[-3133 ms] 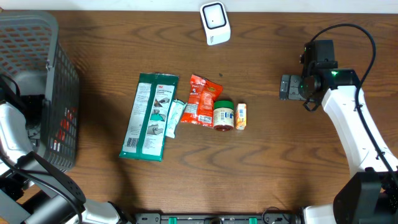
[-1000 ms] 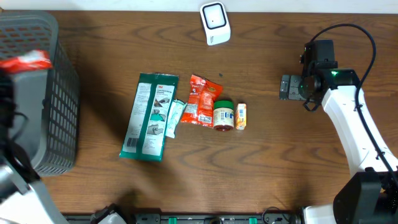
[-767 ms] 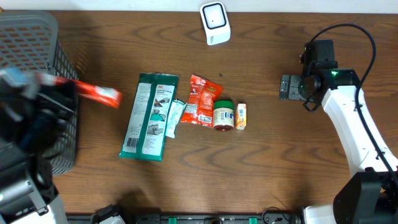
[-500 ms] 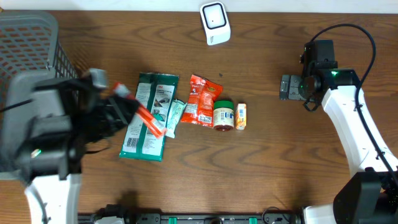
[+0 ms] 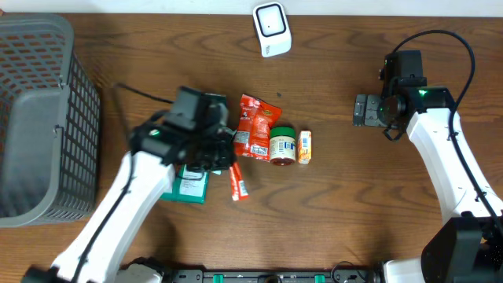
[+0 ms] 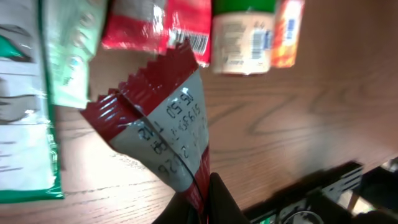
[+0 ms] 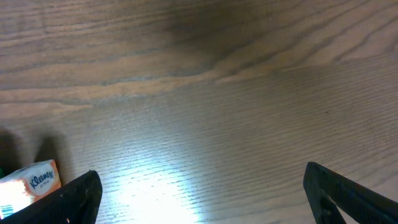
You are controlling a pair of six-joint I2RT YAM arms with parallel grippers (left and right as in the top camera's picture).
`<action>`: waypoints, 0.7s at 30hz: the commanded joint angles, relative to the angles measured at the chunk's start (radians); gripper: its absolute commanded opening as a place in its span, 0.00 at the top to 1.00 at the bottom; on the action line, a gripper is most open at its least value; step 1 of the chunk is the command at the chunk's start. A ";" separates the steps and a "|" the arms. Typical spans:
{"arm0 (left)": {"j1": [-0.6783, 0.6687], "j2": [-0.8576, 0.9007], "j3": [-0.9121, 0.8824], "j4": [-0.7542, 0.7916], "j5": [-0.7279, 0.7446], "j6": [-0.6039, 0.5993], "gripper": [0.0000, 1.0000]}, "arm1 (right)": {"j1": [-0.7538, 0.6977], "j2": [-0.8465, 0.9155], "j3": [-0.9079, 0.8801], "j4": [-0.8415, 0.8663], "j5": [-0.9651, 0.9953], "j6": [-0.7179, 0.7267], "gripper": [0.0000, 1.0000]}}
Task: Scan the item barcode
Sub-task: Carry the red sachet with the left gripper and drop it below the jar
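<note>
My left gripper (image 5: 226, 160) is shut on the item, a red and silver packet (image 5: 237, 187), and holds it well above the table beside the row of goods. In the left wrist view the packet (image 6: 163, 127) rises from the closed jaws at the bottom edge, its silver back with printed digits facing the camera. I see no barcode on that side. A white scanner (image 5: 271, 30) stands at the far edge of the table. My right gripper (image 5: 361, 110) hangs open over bare wood at the right, with nothing between its fingers (image 7: 73, 198).
A grey basket (image 5: 39, 118) fills the left side. In the middle lie a green pack (image 5: 187, 185), partly under my left arm, an orange-red packet (image 5: 256, 126), a green-lidded jar (image 5: 283, 146) and a small orange box (image 5: 305, 147).
The left arm has swung from the basket rightward with the red packet, and now holds it over the middle of the table. The right arm has not moved.
</note>
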 commanded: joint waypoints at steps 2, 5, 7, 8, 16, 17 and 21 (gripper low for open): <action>-0.047 0.100 -0.006 0.017 -0.027 -0.010 0.92 | -0.003 -0.010 0.010 -0.001 0.016 -0.010 0.01; -0.062 0.155 -0.006 0.035 -0.027 -0.010 0.92 | -0.002 -0.010 0.010 -0.001 0.016 -0.010 0.01; -0.065 0.195 -0.006 0.043 -0.027 -0.011 0.92 | -0.003 -0.010 0.010 -0.001 0.016 -0.010 0.01; -0.065 0.207 -0.006 0.043 -0.027 -0.011 0.92 | -0.003 -0.010 0.010 -0.001 0.016 -0.010 0.01; -0.069 0.293 -0.006 0.044 -0.027 -0.010 0.92 | -0.002 -0.010 0.010 -0.001 0.016 -0.010 0.01; -0.072 0.301 -0.006 0.046 -0.027 -0.010 0.92 | -0.003 -0.010 0.010 -0.001 0.016 -0.010 0.01; -0.091 0.327 -0.006 0.056 -0.028 -0.010 0.92 | -0.002 -0.010 0.010 -0.001 0.016 -0.010 0.01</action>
